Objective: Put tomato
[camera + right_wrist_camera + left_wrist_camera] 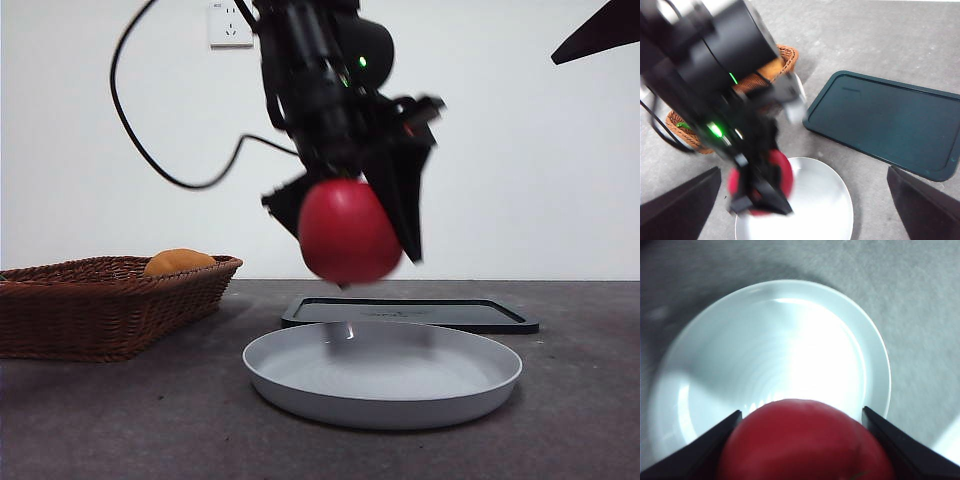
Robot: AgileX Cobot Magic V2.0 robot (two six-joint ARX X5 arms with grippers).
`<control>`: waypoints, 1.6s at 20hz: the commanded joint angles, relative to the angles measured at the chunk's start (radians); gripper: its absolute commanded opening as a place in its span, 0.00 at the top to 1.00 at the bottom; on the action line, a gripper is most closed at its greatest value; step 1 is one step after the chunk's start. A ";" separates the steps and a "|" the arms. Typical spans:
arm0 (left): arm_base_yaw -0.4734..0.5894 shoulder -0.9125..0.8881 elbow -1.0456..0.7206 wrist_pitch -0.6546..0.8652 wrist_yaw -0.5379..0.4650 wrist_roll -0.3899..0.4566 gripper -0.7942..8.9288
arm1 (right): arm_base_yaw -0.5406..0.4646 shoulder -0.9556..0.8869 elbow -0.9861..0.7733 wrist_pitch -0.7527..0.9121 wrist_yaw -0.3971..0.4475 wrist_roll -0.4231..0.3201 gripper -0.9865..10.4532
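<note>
The tomato point(348, 232) is held aloft at the centre of the front view, pinched between the two black jaws of the left gripper point(350, 225), well clear of the table. Directly below it, at lower centre, the pale plate point(300, 385) lies bare; in the left wrist view the plate's rim point(880, 355) fills most of the frame and the red fruit sits at the bottom edge between the jaws. The carry looks nearly done, with the placing step now in hand. A straight lowering onto the plate's middle is called for next, then a gentle opening, since a round fruit could roll. The right gripper point(805, 210) is kept back and high, its jaws spread wide on nothing. At the left, a wicker basket point(110, 300) holds an orange-yellow fruit point(178, 262); a dark tray point(480, 315) lies behind the plate.
</note>
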State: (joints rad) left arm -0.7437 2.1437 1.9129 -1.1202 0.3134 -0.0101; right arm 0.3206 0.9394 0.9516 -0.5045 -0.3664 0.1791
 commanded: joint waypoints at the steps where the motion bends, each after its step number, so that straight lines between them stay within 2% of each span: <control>1: -0.031 0.002 -0.039 0.083 -0.008 -0.025 0.76 | 0.005 0.006 0.020 0.008 0.000 -0.008 0.25; 5: -0.060 0.003 -0.072 0.128 -0.112 -0.025 0.76 | 0.005 0.006 0.020 0.008 0.000 -0.008 0.25; 23: -0.075 0.096 -0.073 0.118 -0.111 -0.053 0.75 | 0.005 0.006 0.020 -0.021 0.000 -0.008 0.25; 24: -0.075 0.096 -0.073 0.118 -0.111 -0.055 0.67 | 0.005 0.006 0.020 -0.021 -0.001 -0.008 0.25; 27: -0.074 0.095 -0.066 0.121 -0.112 -0.055 0.20 | 0.005 0.006 0.020 -0.021 -0.001 -0.008 0.25; 28: -0.072 0.095 -0.058 0.116 -0.112 -0.054 0.14 | 0.005 0.006 0.020 -0.021 -0.001 -0.008 0.25; 32: -0.065 0.089 0.000 0.077 -0.112 -0.049 0.14 | 0.005 0.006 0.020 -0.021 -0.002 -0.008 0.25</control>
State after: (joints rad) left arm -0.8047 2.2078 1.8793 -1.0489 0.2050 -0.0616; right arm 0.3206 0.9394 0.9516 -0.5339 -0.3668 0.1791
